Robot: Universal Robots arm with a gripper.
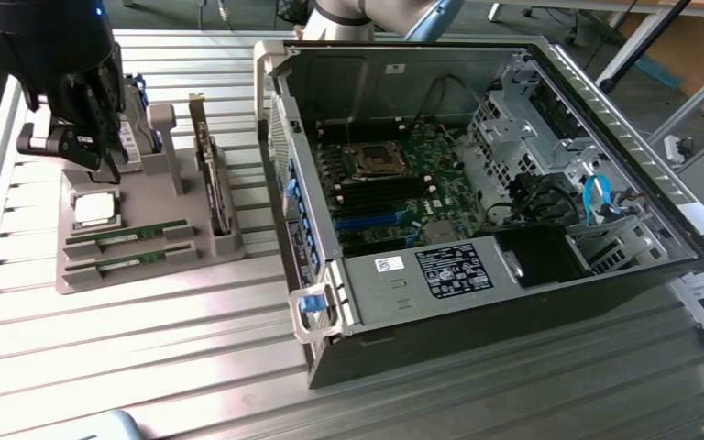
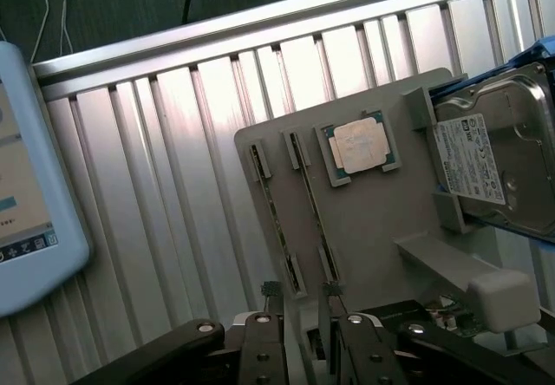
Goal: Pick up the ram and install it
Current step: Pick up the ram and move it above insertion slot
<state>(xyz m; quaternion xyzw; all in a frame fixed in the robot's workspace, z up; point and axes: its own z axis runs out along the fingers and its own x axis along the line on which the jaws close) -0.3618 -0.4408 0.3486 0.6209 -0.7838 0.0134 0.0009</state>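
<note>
We are seeing the gripper [image 2: 300,309] hanging over the grey holder [image 2: 373,229] with its two fingers [image 2: 260,342] spread apart and nothing between them: released, gripping nothing. In the exterior view the gripper [image 1: 83,151] is hovering above the holder [image 1: 144,278] at the exterior view's left.

Closest to the fingertips we are finding the ram [image 2: 314,212], standing on edge in a holder slot, not lifted, not installed. A second ram stick [image 2: 275,220] is sitting in the next slot, just beside it and parallel. We are not able to tell which stick the fingers are lining up with; possibly they are straddling both.

In the exterior view the ram [image 1: 128,234] is running its long axis along the slats of the table [image 1: 144,367]. One end is pointing toward the computer case [image 1: 475,330] at the exterior view's right, the other toward the table edge. The second ram stick [image 1: 129,260] is pointing the same way, on the camera side.

Past the ram we are noting the silver processor [image 1: 95,209] lying flat, just beside the sticks. Farther on, the hard drive [image 2: 494,159] is standing upright in its bracket, and a card [image 1: 214,174] is standing on edge near the case. Farthest, the case is lying open with the motherboard [image 1: 389,183] exposed. A blue-rimmed screen [image 2: 35,185] is resting off to the holder's side.
</note>
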